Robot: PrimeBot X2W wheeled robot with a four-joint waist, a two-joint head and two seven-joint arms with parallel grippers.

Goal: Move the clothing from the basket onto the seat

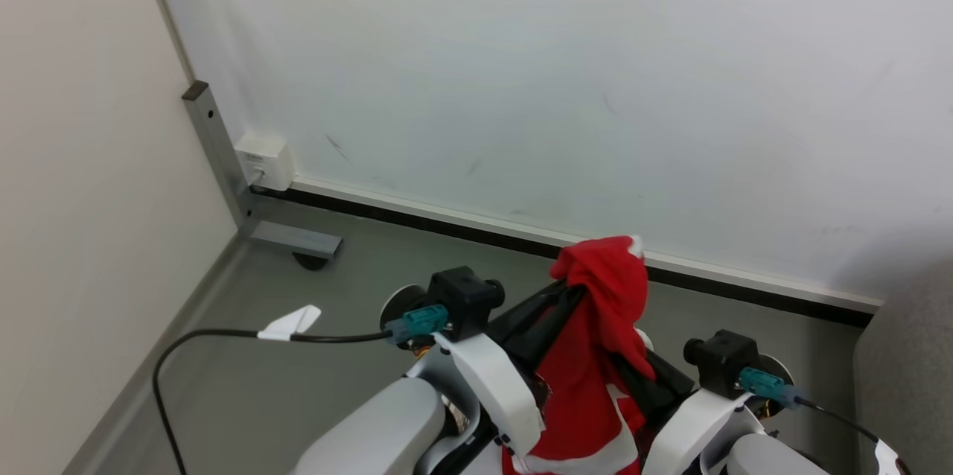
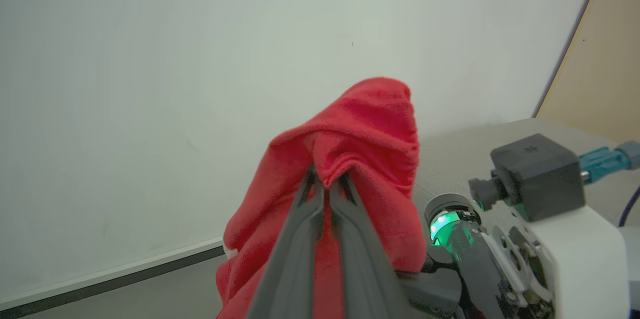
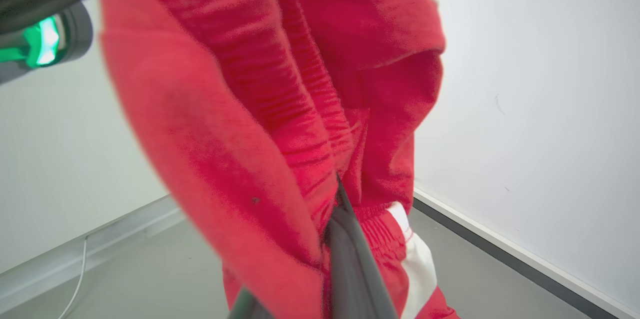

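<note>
**Red garment up in the air, gripped from two sides**

Against a plain white wall (image 1: 521, 50), above a grey floor (image 1: 298, 386), with a black skirting strip (image 1: 476, 234) along the foot of the wall. At the left of the head view, a grey metal post (image 1: 216, 140) with a small white box (image 1: 266, 160) on it. Nearer, a black cable (image 1: 335, 339) with a white tag (image 1: 292, 322). At the far right edge, a corner of the light grey seat (image 1: 904, 371).

Holds the red garment (image 1: 603, 289) high between the two arms, clear of the floor and apart from the seat. Drapes in folds from the top and hangs down past the bottom edge of the head view, with white trim low down.

Pinches the top fold in the left gripper (image 2: 327, 183): closed narrow, with the two dark fingers (image 2: 300, 239) together at the tips and red cloth bunched over them. Grips lower on the same garment with the right gripper (image 3: 338, 198): closed narrow too, by the look, with one finger in plain sight against a ribbed band and the other mostly under the cloth. Beside the cloth in the left wrist view, the wrist of the right arm with a green light (image 2: 442, 224).
</note>
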